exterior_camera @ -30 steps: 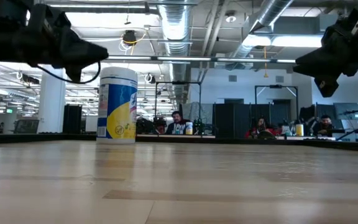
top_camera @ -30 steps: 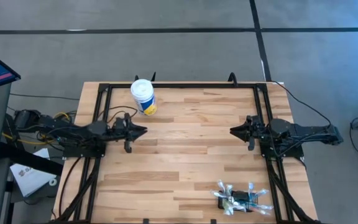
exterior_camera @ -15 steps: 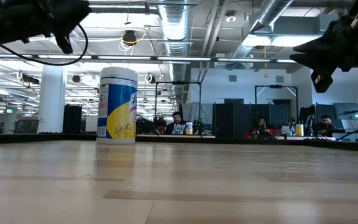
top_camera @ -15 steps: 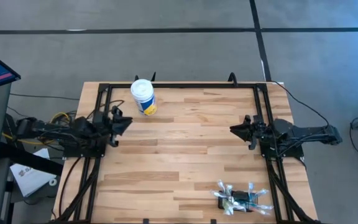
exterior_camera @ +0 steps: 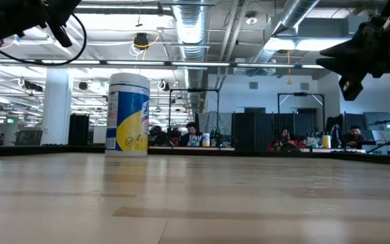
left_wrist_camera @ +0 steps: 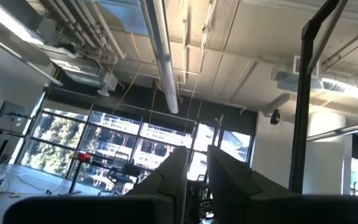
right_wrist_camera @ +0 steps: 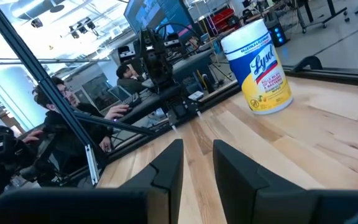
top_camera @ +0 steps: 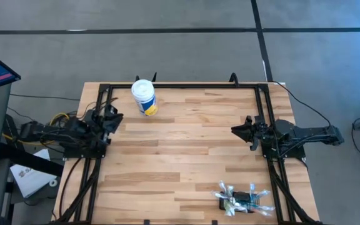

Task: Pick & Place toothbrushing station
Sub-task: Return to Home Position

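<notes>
The left gripper (top_camera: pixel 112 116) hangs empty at the table's (top_camera: pixel 186 156) left edge near the tub (top_camera: pixel 144 97), and the right gripper (top_camera: pixel 235 130) hangs empty at its right edge. Each shows a narrow gap between its fingers. The station (top_camera: pixel 242 201) lies on the right arm's side, at the table edge far from the tub.

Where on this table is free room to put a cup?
The table is bare across its middle, between the left gripper, the right gripper and the tub. Crowded at the toothbrushing station, on the right arm's side.
</notes>
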You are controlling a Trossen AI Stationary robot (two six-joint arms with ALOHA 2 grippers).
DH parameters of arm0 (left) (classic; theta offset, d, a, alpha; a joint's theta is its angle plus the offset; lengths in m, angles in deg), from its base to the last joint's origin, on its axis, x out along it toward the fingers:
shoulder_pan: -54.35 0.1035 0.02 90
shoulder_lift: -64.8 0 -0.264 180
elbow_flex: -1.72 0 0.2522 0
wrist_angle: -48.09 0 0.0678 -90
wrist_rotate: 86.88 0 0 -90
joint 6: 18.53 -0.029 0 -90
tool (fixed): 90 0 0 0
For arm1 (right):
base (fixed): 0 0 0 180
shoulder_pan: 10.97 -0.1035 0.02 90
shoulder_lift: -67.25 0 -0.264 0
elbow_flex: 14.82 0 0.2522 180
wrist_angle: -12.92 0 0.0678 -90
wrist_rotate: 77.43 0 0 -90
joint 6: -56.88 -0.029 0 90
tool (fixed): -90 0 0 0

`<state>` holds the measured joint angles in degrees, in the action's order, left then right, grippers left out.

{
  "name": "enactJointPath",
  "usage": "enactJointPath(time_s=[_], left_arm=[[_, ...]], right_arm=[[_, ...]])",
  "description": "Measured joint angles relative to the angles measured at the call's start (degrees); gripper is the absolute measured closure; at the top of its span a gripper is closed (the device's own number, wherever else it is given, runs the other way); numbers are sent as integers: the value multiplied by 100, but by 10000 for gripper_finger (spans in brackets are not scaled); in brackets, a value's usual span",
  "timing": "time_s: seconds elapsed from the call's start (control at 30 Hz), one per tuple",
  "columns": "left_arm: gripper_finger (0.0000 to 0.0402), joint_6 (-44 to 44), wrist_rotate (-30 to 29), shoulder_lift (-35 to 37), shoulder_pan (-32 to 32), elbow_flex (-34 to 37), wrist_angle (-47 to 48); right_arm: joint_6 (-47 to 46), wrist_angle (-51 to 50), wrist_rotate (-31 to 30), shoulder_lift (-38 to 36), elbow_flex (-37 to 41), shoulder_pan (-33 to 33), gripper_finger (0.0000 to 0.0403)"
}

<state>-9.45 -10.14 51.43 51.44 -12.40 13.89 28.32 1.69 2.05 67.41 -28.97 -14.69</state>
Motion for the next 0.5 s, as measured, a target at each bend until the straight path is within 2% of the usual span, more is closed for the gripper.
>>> enactJointPath(time_s=[0.5], left_arm=[[344,0,0,1245,0,0,-11]], right_arm=[[0,9,0,0,2,0,324]])
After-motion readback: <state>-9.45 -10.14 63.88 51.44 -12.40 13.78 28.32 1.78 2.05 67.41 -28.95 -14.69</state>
